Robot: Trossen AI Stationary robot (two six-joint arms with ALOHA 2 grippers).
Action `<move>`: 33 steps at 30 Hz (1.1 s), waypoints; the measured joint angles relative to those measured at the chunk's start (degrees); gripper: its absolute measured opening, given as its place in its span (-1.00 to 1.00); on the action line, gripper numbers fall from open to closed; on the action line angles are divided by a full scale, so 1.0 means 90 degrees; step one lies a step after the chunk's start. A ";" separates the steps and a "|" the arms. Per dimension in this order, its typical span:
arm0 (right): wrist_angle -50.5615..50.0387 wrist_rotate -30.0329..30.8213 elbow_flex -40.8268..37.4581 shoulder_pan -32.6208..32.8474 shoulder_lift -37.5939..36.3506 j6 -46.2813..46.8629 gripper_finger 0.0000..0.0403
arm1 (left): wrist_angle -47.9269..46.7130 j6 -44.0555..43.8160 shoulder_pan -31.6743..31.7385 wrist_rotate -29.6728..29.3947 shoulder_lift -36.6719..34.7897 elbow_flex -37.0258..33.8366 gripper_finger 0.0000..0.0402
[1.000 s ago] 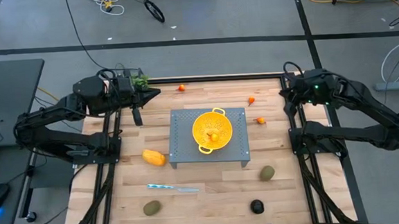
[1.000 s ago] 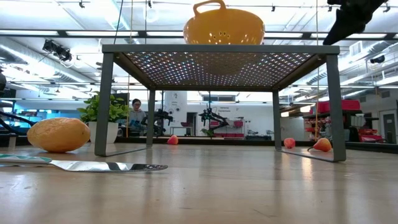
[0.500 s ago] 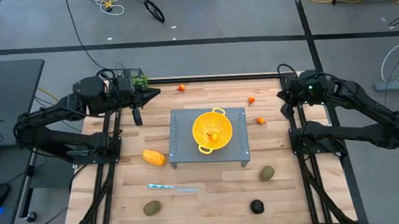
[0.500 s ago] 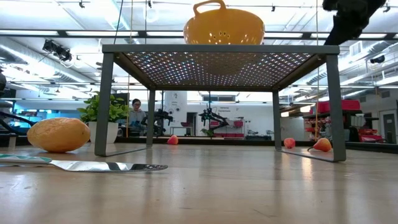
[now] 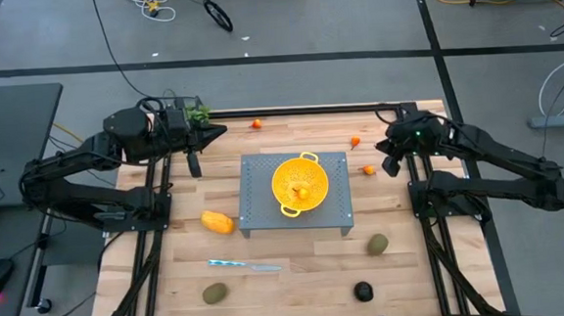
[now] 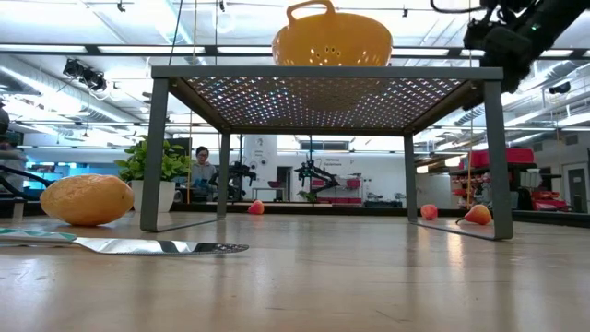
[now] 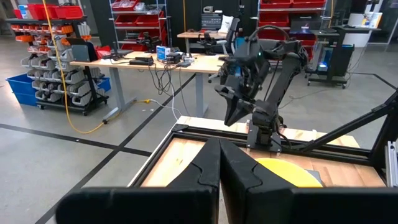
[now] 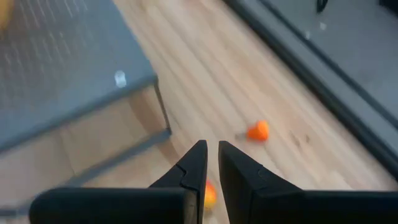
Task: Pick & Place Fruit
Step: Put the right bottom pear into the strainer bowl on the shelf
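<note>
A colander (image 5: pixel 297 184) sits on the central rack (image 5: pixel 339 208), with fruit (image 5: pixel 217 222) scattered around on the table (image 5: pixel 288 251).
</note>
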 joint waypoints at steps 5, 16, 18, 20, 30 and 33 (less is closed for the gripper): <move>-0.0008 0.0000 -0.0055 0.0001 0.0004 -0.0028 -0.76 | 0.0000 0.0000 -0.0002 0.0002 0.0002 0.0000 -0.98; 0.0024 -0.0002 -0.0055 0.0001 -0.0016 -0.0001 -0.76 | 0.0000 0.0100 -0.0002 0.0000 0.0000 0.0000 -0.98; 0.0024 -0.0002 -0.0055 0.0001 -0.0016 -0.0001 -0.76 | 0.0000 0.0100 -0.0002 0.0002 0.0000 0.0000 -0.98; 0.0024 -0.0001 -0.0055 0.0001 -0.0012 -0.0001 -0.76 | 0.0000 0.0098 -0.0002 0.0002 0.0000 0.0000 -0.98; 0.0674 0.0259 -0.0053 0.0000 -0.0011 0.0089 -0.76 | 0.0000 0.0069 -0.0001 0.0002 0.0001 0.0000 -0.98; 0.0815 0.0445 -0.0050 -0.0011 -0.0011 0.0167 -0.76 | 0.0000 0.0061 -0.0001 0.0037 0.0000 0.0000 -0.98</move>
